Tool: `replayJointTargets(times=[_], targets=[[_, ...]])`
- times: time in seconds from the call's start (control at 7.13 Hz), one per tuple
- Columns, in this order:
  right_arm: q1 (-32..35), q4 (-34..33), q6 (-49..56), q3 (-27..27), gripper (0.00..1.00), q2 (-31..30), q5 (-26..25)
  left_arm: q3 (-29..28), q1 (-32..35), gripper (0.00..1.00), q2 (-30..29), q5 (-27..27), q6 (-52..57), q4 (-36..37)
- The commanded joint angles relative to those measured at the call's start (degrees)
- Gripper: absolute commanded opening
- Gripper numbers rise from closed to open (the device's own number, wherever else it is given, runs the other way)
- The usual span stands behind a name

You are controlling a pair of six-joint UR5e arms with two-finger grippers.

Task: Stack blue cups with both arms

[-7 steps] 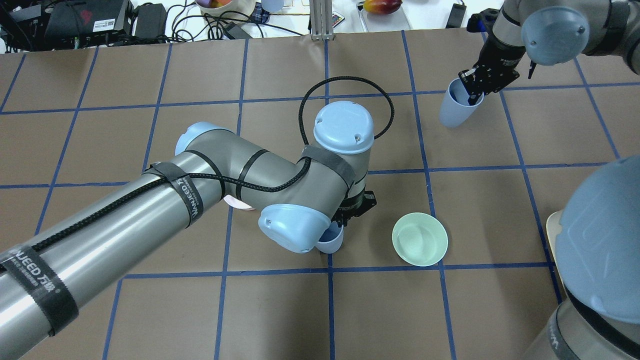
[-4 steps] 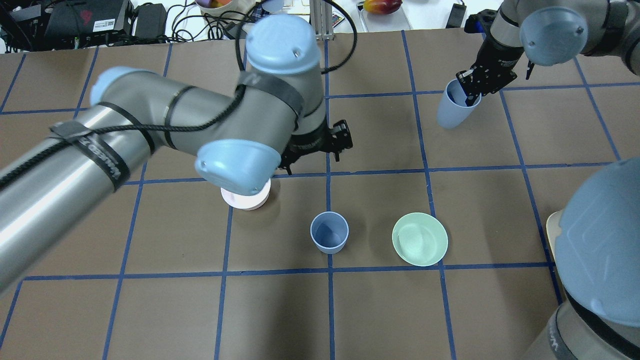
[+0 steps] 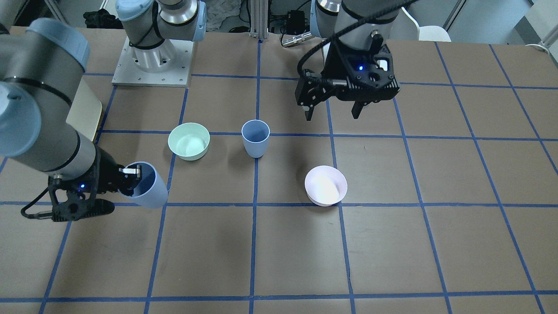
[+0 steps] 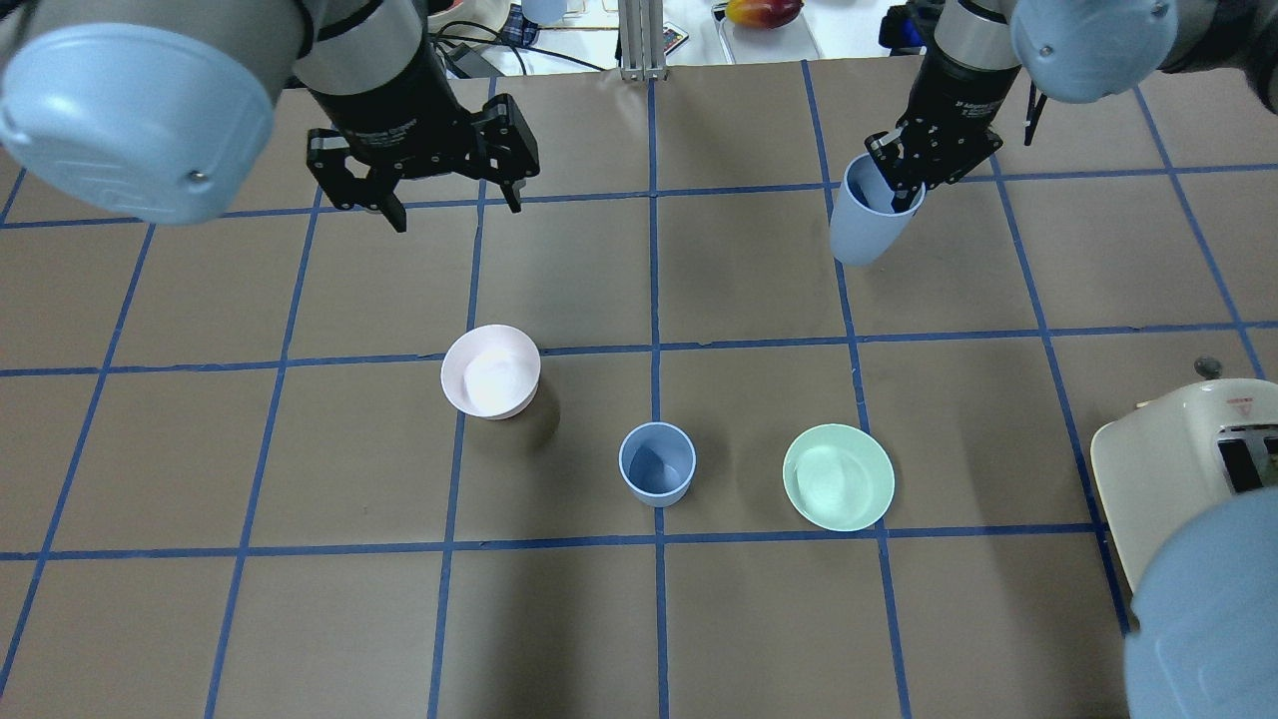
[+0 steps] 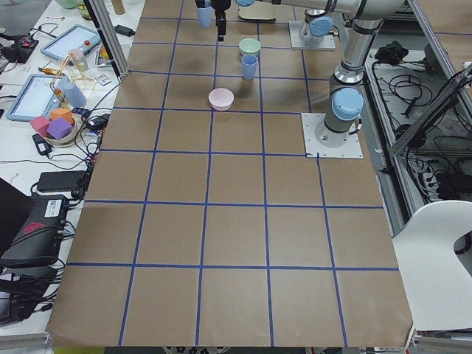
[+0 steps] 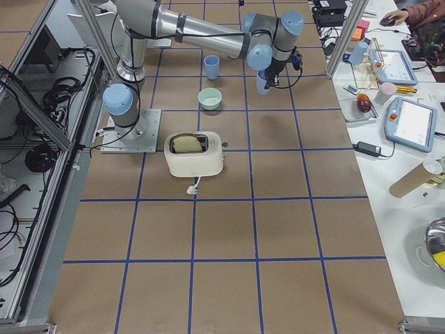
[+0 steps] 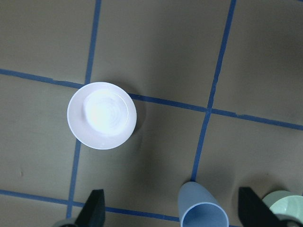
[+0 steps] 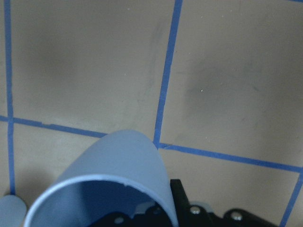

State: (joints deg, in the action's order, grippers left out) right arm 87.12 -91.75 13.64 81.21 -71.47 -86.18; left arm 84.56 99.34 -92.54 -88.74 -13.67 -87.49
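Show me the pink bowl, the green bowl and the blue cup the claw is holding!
pink bowl (image 4: 490,370), overhead view, its pale inside.
green bowl (image 4: 838,477), overhead view, its inside bottom.
held blue cup (image 4: 857,235), overhead view, its outer wall.

Both blue cups, the held cup (image 4: 861,235) and the standing cup (image 4: 657,465), look like smooth matt plastic, dull even inside. The pink bowl (image 4: 490,371) and mint bowl (image 4: 838,477) share that smooth, dull plastic finish. The table cover (image 4: 759,280) is brown, flat and matt, like paper, lined with slightly glossier blue tape (image 4: 654,300). My arm tubes (image 6: 201,29) are silver metal with a soft sheen; the joint caps (image 4: 130,110) are smooth pale-blue plastic. My right gripper (image 4: 896,192) and left gripper (image 4: 457,214) are black and matt, probably plastic, though that is hard to judge here. The toaster (image 4: 1163,469) is cream, faintly glossy.
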Motion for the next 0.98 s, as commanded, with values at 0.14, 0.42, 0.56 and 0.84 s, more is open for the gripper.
replayJointTargets(times=[0.14, 0.42, 0.56, 0.84], targets=[[7.6, 4.6, -2.1, 0.6, 0.0, -3.8, 0.5, 5.4, -2.1, 1.0, 4.3, -0.2, 5.9, -2.0], [13.5, 3.8, -10.4, 1.0, 0.0, -3.4, 1.0, 6.3, -2.7, 1.0, 5.2, -0.4, 5.9, -1.9], [15.2, 3.7, -13.5, 1.1, 0.0, -3.5, 1.0, 5.7, -3.5, 1.0, 5.1, -0.4, 5.9, -2.1], [18.6, 3.6, -18.0, 3.4, 0.0, -4.0, 1.0, 3.3, -4.2, 1.0, 3.5, -0.1, 5.9, -2.9]])
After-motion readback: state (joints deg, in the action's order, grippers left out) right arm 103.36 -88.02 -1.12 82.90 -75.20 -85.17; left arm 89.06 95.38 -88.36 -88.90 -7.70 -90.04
